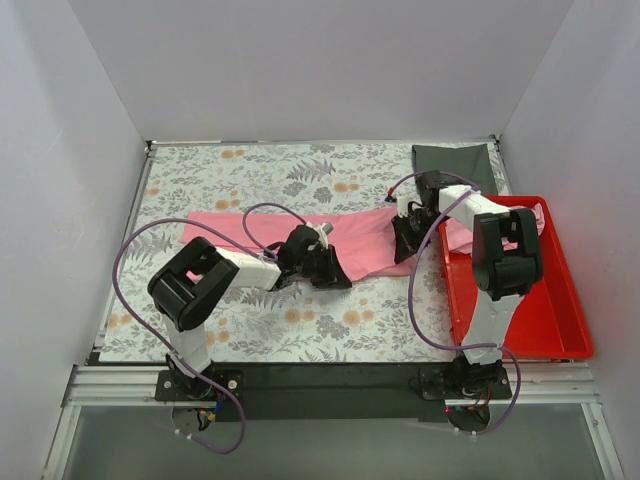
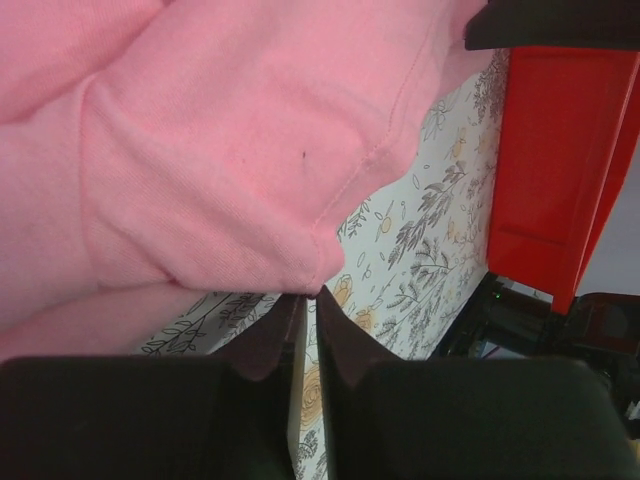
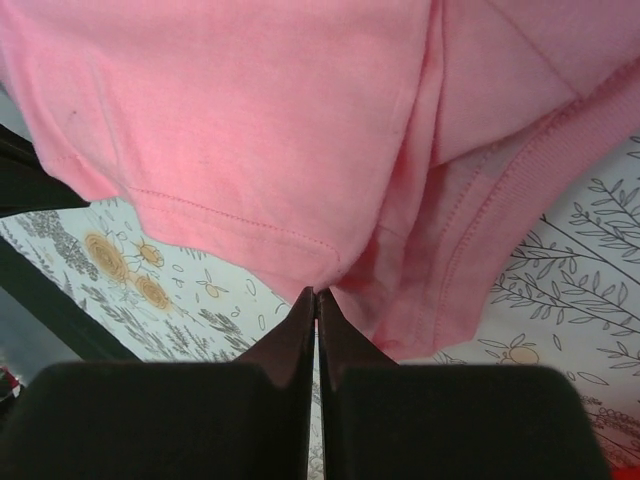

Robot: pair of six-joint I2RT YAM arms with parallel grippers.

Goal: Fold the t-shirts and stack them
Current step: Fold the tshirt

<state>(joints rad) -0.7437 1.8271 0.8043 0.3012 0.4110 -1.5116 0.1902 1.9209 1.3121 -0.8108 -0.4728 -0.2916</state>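
1. The shirt (image 1: 250,232) lies stretched in a band across the middle of the table (image 1: 200,330), from near the left edge towards the right edge;
2. The left gripper (image 2: 308,297) has its jaws pressed together, pinching a folded hem at the shirt's near edge;
3. The right gripper (image 3: 316,294) is likewise closed tight on the hem at the shirt's right end, just beside the red bin (image 1: 560,320);
4. More pink fabric (image 1: 456,238) lies in the bin at the right edge; a dark cloth (image 1: 455,165) sits at the far right corner.

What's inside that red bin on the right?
Bunched pink fabric lies at its far end, partly hidden by the right arm; how many pieces cannot be told. The rest of the red bin is bare.
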